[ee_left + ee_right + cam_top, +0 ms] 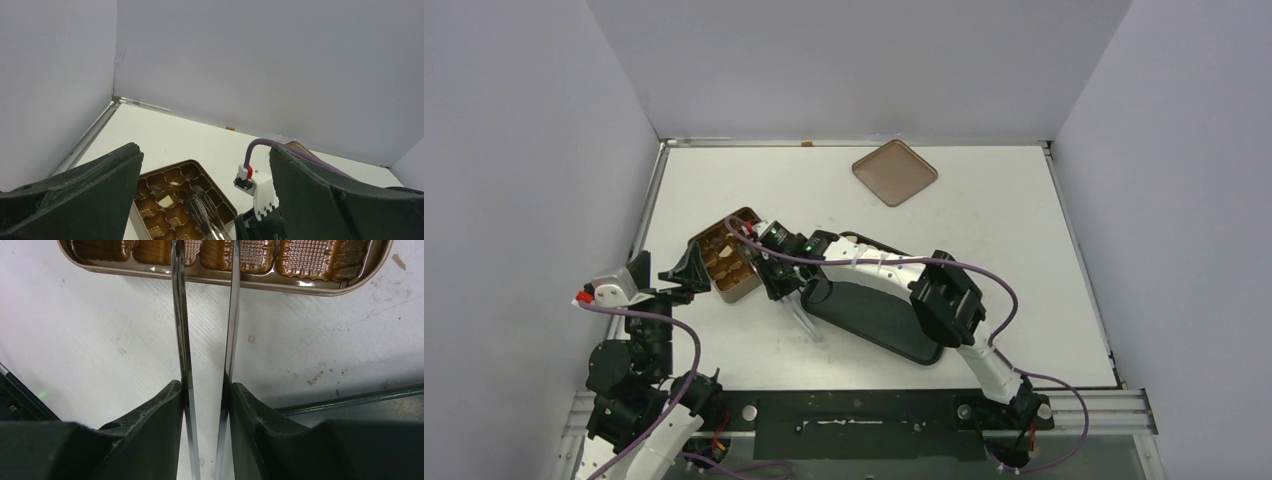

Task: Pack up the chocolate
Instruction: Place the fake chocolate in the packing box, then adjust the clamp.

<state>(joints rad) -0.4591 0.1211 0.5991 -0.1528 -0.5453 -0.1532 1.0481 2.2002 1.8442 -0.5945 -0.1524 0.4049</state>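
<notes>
The right hand [205, 389] is clamped on thin metal tongs [178, 315], and their tips reach over the near rim of the tin [736, 293]. Whether the tips carry a piece, I cannot tell. The left hand [205, 154] stands just beside the tin, its fingers wide apart, holding nothing. The chocolate [166, 201] that is visible lies inside the tin's cells: one cream-white piece and some dark ones. On the black tray [874, 325] I see no pieces. The lid [894, 172] lies well apart, at the far side of the worktop [1024, 260]. I judge the filling is far from complete, and the closing is not yet done.
</notes>
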